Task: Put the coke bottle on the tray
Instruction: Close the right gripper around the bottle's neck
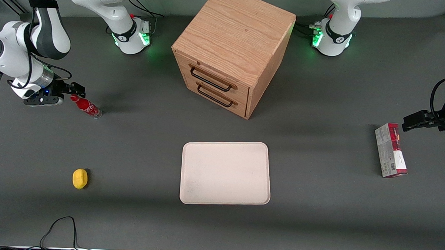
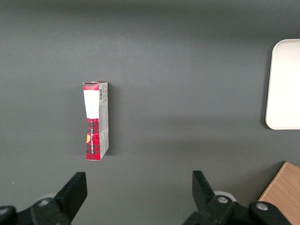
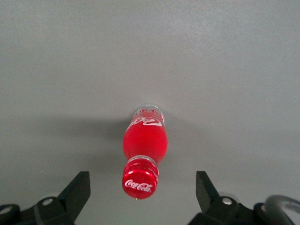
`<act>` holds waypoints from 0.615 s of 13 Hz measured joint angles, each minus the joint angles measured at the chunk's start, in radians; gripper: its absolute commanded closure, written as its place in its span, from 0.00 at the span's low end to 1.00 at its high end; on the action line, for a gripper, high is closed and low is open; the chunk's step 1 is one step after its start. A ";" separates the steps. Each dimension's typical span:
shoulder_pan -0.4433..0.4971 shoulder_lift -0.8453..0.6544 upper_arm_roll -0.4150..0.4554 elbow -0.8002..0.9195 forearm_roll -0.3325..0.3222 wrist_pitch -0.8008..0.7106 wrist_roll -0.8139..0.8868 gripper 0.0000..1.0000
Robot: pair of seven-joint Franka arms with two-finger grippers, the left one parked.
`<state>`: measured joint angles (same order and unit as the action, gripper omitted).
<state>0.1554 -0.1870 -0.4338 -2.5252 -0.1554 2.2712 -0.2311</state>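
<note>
Grey table [image 1: 315, 224] carries: coke bottle [image 1: 85, 106], tray [image 1: 225, 173], cabinet [image 1: 232, 51], lemon [image 1: 80, 179], carton [image 1: 390, 150].

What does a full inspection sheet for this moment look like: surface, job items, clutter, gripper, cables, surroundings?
Surface: dark grey table, no spills seen.
Job's things: bottle stands upright on the table toward the working arm's end, red cap on; tray lies flat, nothing on it, nearer the front camera than the cabinet.
Clutter: wooden cabinet, both drawers shut; yellow lemon, nearer the front camera than the bottle; red-and-white carton toward the parked arm's end.
Grippers: gripper open, above the bottle's cap, fingers either side, not touching it.
Cables: black cable looped at the table edge nearest the front camera.
Surroundings: arm bases lit green.
</note>
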 measured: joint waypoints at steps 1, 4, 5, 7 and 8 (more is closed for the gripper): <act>0.000 0.003 0.000 -0.002 0.000 0.005 0.000 0.17; 0.000 0.007 0.000 -0.002 0.000 0.009 -0.001 1.00; 0.001 0.007 0.000 -0.003 0.000 0.010 -0.002 1.00; 0.001 0.007 0.000 -0.004 0.000 0.011 -0.004 1.00; 0.001 0.007 0.000 -0.004 0.000 0.012 -0.005 1.00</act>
<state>0.1567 -0.1800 -0.4337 -2.5292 -0.1554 2.2832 -0.2358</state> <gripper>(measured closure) 0.687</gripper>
